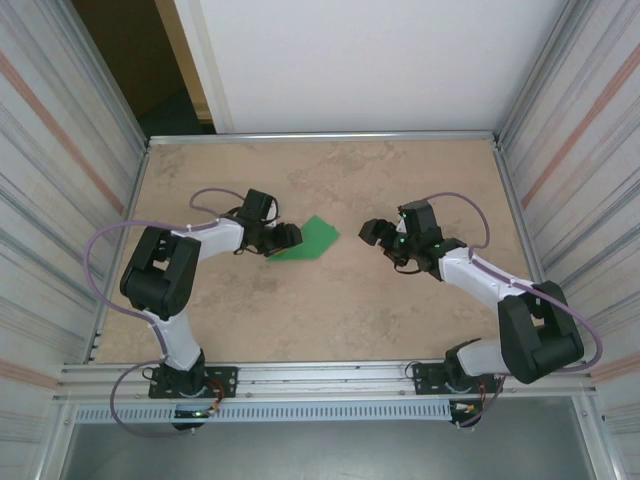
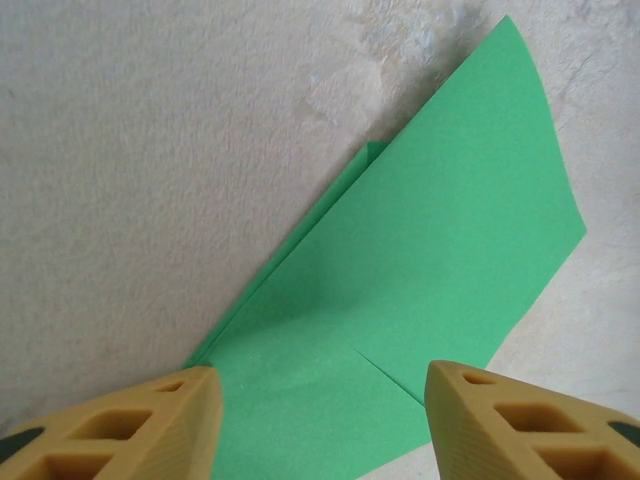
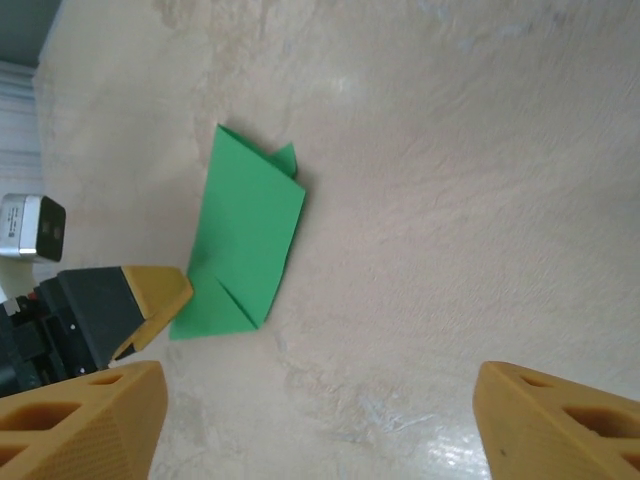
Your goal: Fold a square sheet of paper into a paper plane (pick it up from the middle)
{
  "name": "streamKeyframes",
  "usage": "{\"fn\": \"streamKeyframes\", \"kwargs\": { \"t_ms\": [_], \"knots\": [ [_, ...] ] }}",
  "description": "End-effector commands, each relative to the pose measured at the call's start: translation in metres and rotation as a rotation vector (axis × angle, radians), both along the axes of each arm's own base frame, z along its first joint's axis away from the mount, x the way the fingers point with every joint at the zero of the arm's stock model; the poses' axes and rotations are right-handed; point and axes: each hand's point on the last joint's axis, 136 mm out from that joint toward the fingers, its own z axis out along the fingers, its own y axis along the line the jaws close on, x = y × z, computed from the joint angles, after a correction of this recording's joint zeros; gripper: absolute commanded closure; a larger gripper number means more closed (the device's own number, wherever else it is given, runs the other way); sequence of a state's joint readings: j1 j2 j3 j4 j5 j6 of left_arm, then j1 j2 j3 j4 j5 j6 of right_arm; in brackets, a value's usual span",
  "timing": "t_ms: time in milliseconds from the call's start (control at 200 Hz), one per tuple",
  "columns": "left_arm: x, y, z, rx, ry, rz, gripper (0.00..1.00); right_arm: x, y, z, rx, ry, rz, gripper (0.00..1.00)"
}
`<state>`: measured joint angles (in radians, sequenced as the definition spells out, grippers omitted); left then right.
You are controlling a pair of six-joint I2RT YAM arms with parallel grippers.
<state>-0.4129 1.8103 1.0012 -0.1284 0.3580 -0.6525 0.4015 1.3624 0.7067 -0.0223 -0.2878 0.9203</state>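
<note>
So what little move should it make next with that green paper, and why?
Probably the left jaws should ease down and close on the folded green paper: they stand open, straddling one end of it, while the right jaws stand open, apart from it. It lies flat, only partly folded.

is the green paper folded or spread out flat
Folded: the green paper shows a second layer peeking past one edge and a flap edge near the left pincer.
</note>
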Motion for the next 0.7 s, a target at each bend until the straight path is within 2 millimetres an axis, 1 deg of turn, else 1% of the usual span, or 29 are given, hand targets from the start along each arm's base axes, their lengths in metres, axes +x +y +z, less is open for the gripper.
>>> {"fn": "streamKeyframes", "kwargs": {
  "t_ms": [0,75,175,316,406,531,576,697],
  "knots": [
    [-0.034,-0.013,-0.021,-0.040,0.146,0.031,0.46,-0.005,0.008,-0.009,0.056,0.071,-0.054,0.25],
    [-0.048,-0.021,-0.025,-0.056,0.183,0.068,0.51,-0.013,0.013,-0.019,0.074,0.114,-0.067,0.29],
    [-0.063,-0.032,-0.029,-0.069,0.217,0.125,0.57,-0.022,0.020,-0.027,0.084,0.151,-0.069,0.34],
    [-0.078,-0.042,-0.032,-0.070,0.256,0.190,0.57,-0.033,0.032,-0.035,0.097,0.207,-0.087,0.39],
    [-0.082,-0.047,-0.034,-0.082,0.278,0.214,0.61,-0.038,0.044,-0.043,0.118,0.247,-0.087,0.43],
    [-0.085,-0.046,-0.038,-0.084,0.297,0.238,0.64,-0.044,0.063,-0.054,0.149,0.292,-0.078,0.49],
    [-0.086,-0.045,-0.040,-0.086,0.303,0.248,0.64,-0.047,0.065,-0.060,0.149,0.309,-0.085,0.51],
    [-0.089,-0.043,-0.044,-0.080,0.314,0.255,0.64,-0.051,0.067,-0.070,0.137,0.332,-0.111,0.52]
  ]
}}
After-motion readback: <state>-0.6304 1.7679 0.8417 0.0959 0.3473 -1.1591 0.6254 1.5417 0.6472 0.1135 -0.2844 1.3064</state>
